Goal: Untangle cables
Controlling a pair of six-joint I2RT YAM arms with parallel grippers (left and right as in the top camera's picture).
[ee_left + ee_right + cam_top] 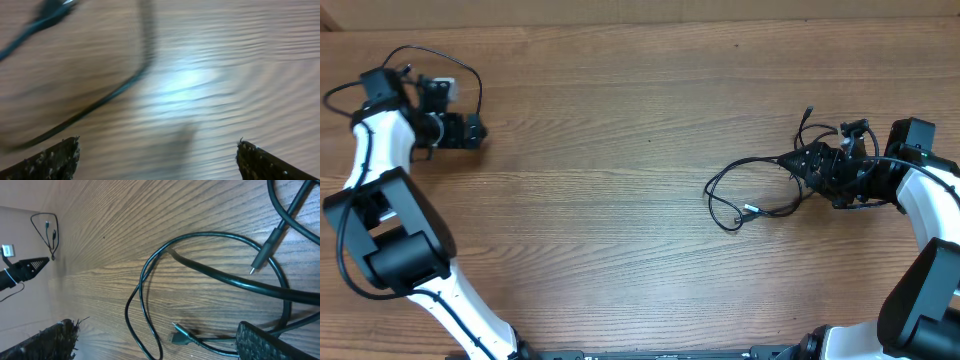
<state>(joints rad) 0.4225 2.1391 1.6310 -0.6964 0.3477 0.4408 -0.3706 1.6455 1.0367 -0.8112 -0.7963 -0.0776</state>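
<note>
Step in hand, by judgement: the start of the job. The right hand is holding still over the tangle and nothing is gripped yet.

Right hand: fingers wide apart, empty, low over the brown wood-grain bench. The thin black flexible cords lie straight ahead of it and partly between its fingers. They form one broad loop crossed by a heavier strand, with a narrower loop running down between the fingers. A small silver-tipped plug end lies between the fingers, nearer one of them. A second, barrel-shaped plug lies further ahead, over the broad loop. From overhead, the dense part of the bundle sits under the hand and loose loops spread out ahead of it.

Left hand: fingers apart, empty, well apart from the tangle. Its view is blurred. A lone black cord lies ahead of the fingers, not between them. Whether it is one of the task's cords or the arm's own lead cannot be told.

Next move, by judgement: close on one strand near a free plug end and draw it out of the crossing. That calls for one strand between the fingers, not two.

In the way: strands lie over one another at the loop, and the right arm's own dark leads sit close to the bundle.
</note>
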